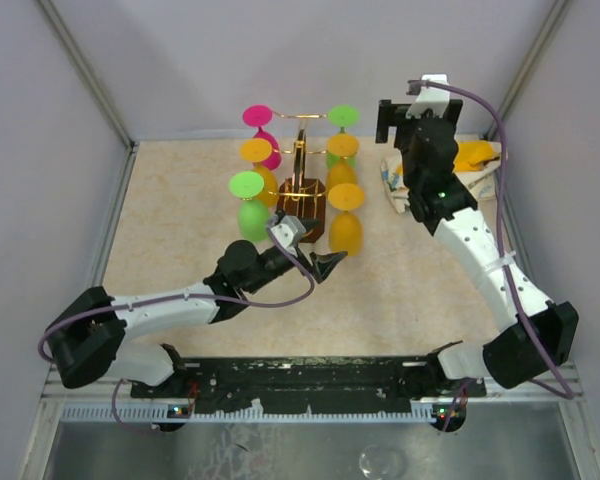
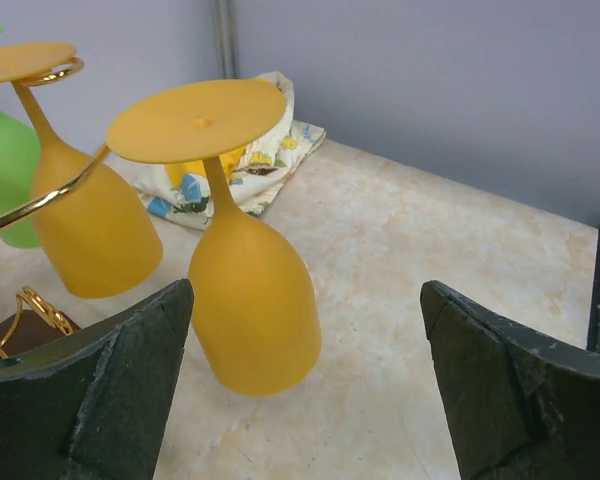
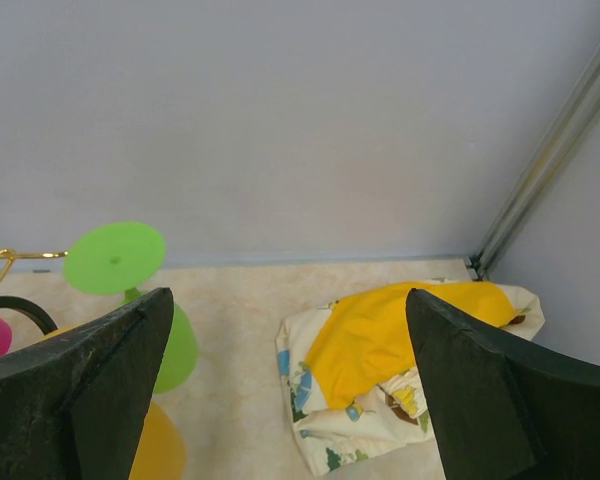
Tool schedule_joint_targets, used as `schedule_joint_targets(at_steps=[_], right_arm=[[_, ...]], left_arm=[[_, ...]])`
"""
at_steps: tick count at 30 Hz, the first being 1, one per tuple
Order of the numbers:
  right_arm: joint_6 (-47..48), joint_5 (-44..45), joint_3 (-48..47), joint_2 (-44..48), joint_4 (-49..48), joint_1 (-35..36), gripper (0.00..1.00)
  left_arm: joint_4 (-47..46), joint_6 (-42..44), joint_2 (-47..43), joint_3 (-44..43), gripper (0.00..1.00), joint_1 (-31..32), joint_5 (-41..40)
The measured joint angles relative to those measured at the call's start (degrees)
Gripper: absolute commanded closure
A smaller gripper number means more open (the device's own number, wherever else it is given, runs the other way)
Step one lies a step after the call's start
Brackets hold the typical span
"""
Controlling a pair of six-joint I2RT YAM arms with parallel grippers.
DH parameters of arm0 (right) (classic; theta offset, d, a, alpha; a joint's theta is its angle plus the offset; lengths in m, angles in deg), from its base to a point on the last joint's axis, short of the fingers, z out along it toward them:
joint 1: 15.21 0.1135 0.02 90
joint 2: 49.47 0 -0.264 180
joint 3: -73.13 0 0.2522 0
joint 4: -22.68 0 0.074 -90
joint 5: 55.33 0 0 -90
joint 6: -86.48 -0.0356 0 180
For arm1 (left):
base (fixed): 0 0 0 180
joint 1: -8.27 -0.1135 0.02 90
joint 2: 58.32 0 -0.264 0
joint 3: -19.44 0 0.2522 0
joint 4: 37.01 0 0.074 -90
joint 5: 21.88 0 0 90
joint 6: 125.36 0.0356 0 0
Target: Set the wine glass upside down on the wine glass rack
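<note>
The wine glass rack (image 1: pixel 300 170) is gold wire on a dark brown base (image 1: pixel 304 218), at the table's middle back. Several plastic wine glasses hang on it upside down. The left side holds a pink (image 1: pixel 262 132), an orange (image 1: pixel 260 165) and a green one (image 1: pixel 248 208). The right side holds a green one (image 1: pixel 342 128) and two orange ones (image 1: pixel 342 160). The front right orange glass (image 1: pixel 346 222) stands left of centre in the left wrist view (image 2: pixel 250 300). My left gripper (image 1: pixel 325 265) (image 2: pixel 308 295) is open and empty, raised, just in front of that glass. My right gripper (image 1: pixel 392 118) (image 3: pixel 288 300) is open and empty, raised at the back right.
A crumpled patterned cloth with a yellow part (image 1: pixel 465 165) lies at the back right, under my right gripper (image 3: pixel 400 370). Grey walls close in the table on three sides. The back green glass (image 3: pixel 115 258) and a gold arm tip (image 3: pixel 0 262) show in the right wrist view.
</note>
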Motion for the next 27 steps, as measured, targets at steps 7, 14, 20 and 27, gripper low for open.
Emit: schedule_joint_targets(at_steps=[7, 14, 20, 27], right_arm=[[-4.8, -5.0, -1.7, -1.4, 5.3, -4.7, 0.01], [-7.4, -8.4, -2.5, -2.7, 10.2, -7.3, 0.01], [-8.5, -9.7, -2.5, -2.7, 11.5, -8.3, 0.01], [-9.2, -11.6, -2.5, -2.7, 11.9, -8.5, 0.01]], left_arm=[[10.2, 1.2, -5.2, -0.9, 0.00, 1.6, -5.3], [20.8, 4.9, -7.1, -13.6, 0.00, 1.6, -11.3], [28.3, 10.3, -7.5, -26.5, 0.00, 0.4, -14.6], [36.1, 6.4, -6.3, -33.3, 0.00, -17.3, -5.9]])
